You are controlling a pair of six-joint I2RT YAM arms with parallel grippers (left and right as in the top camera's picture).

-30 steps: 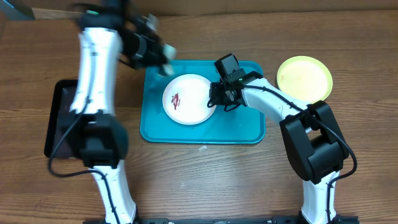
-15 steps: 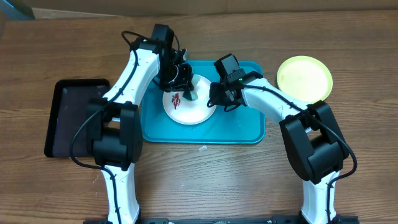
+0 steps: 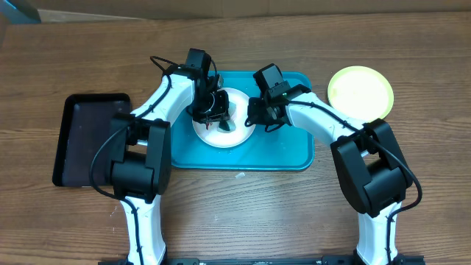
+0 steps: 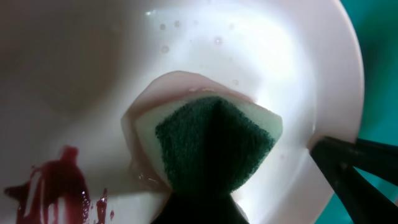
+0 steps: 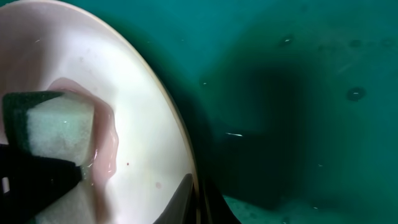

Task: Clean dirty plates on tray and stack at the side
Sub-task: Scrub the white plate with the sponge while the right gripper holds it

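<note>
The white plate (image 3: 229, 133) lies on the turquoise tray (image 3: 280, 151) and carries a dark-red smear (image 4: 53, 186). My left gripper (image 3: 218, 110) is shut on a green-and-white sponge (image 4: 211, 140) pressed onto the plate, with pink liquid round it. My right gripper (image 3: 256, 118) is shut on the plate's right rim (image 5: 193, 186), one finger inside and one outside. The sponge also shows in the right wrist view (image 5: 53, 127). The yellow-green plate (image 3: 360, 91) lies on the table right of the tray. The pale blue plate is out of view.
A black rectangular tray (image 3: 85, 136) lies at the left of the wooden table. A small white speck (image 3: 239, 175) lies on the table just in front of the turquoise tray.
My left arm swung in from the far left and brought the sponge down onto the white plate, then slid it right of the smear. The right gripper and the plate stayed still.
</note>
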